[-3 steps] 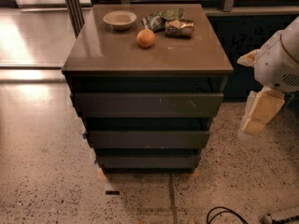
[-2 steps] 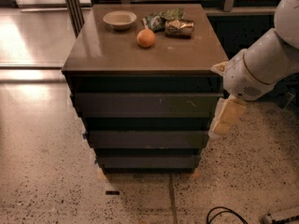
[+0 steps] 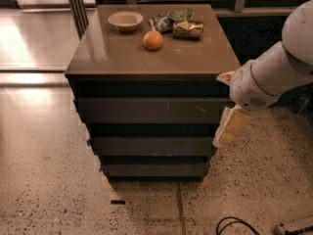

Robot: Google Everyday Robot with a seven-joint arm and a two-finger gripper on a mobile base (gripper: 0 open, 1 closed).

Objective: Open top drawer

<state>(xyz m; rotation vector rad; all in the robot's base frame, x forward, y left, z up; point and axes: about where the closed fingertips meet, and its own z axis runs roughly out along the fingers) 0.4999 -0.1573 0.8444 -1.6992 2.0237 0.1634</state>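
The top drawer (image 3: 151,110) is the wide dark front just under the cabinet's brown top (image 3: 98,58). It has faint pale scuffs, and none of its inner floor shows. My gripper (image 3: 227,130) hangs pointing down at the cabinet's front right corner. It is level with the top drawer's right end and right beside it. I cannot tell whether it touches the front. The white arm (image 3: 274,75) reaches in from the right.
Two more dark drawer fronts (image 3: 151,146) (image 3: 154,169) sit below. On the cabinet top are a pale bowl (image 3: 125,20), an orange (image 3: 153,39), a can (image 3: 188,29) and a snack bag (image 3: 166,18). A black cable (image 3: 234,224) lies on the speckled floor at the lower right.
The arm has swung left from the right edge of view. The gripper has gone from well off the cabinet to right beside the top drawer's right end.
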